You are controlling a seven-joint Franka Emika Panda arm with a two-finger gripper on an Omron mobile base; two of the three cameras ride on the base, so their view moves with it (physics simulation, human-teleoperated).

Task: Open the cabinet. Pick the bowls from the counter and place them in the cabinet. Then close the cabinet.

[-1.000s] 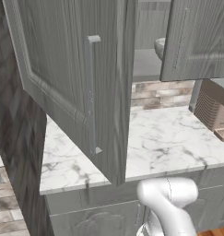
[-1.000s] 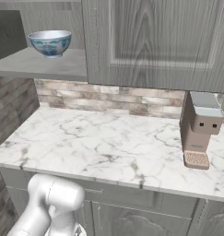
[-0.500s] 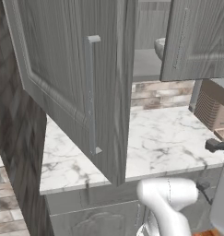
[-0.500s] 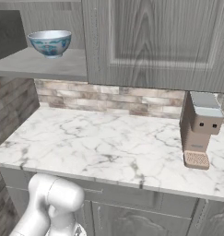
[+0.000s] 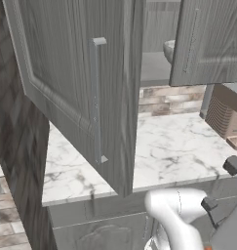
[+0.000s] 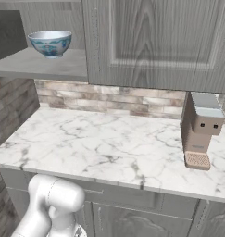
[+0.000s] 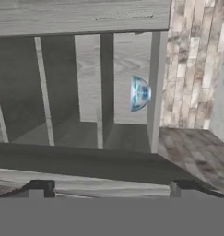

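Note:
The cabinet [image 5: 66,63] has its left door swung wide toward me, with the bar handle [image 5: 95,97] facing out. Its right door [image 6: 160,41] is shut. A light blue bowl [image 6: 50,42] sits upright on the grey shelf [image 6: 40,65] inside; its rim also peeks past the right door [image 5: 168,49]. The hand view is rolled sideways and looks into the open cabinet from a distance, with the bowl [image 7: 140,93] against the shelf board. My gripper [image 7: 106,190] is open, its fingertips [image 7: 37,189] wide apart with nothing between them. The counter [image 6: 109,148] is bare marble below.
A brown coffee machine [image 6: 201,129] stands at the counter's right, against the brick backsplash [image 6: 109,99]. The open door [image 5: 125,122] overhangs the left half of the counter [image 5: 164,151]. A dark side wall [image 5: 17,146] closes the left. My white arm [image 5: 178,219] rises below the counter's front edge.
In the left base view, dark parts of my arm have come into sight at the right edge by the counter's front. Cabinet, bowl and door have not moved.

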